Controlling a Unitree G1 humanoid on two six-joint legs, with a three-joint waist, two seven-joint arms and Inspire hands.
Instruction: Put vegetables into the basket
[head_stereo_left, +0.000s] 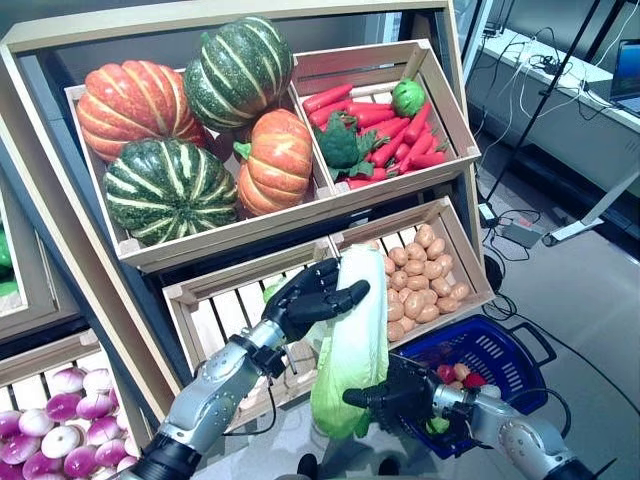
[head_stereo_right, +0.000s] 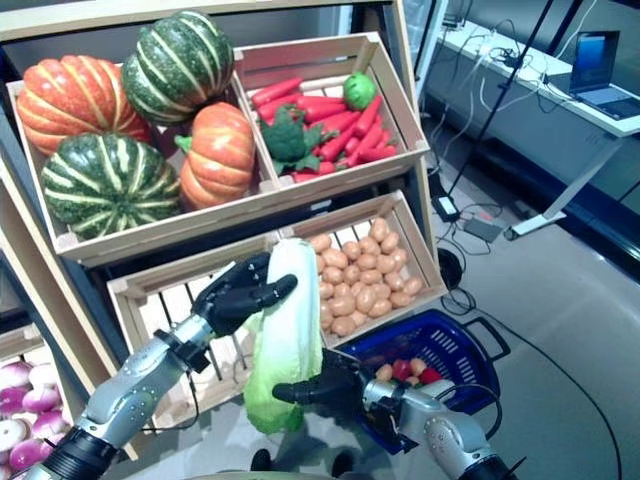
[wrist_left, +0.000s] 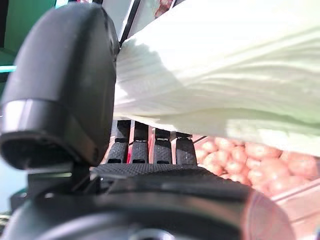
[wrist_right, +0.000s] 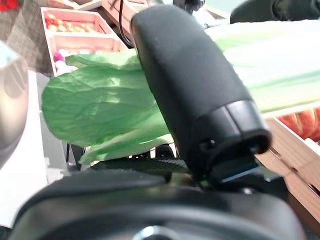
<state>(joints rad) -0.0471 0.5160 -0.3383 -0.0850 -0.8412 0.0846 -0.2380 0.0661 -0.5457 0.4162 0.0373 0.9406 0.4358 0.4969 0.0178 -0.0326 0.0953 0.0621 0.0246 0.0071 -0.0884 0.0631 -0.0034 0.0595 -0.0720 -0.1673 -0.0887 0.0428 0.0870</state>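
We see the left hand (head_stereo_left: 312, 296) gripping the cabbage (head_stereo_left: 352, 340) near its white top, the right hand (head_stereo_left: 400, 396) starting to close on its leafy end beside the basket (head_stereo_left: 495, 352).

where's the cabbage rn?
Head views: the cabbage is held upright at centre, in front of the potato crate, left hand at its top, right hand at its leafy end, left of the blue basket.

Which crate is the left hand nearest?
The slatted lower-left crate, beside the potato crate; the left hand grips the cabbage above it.
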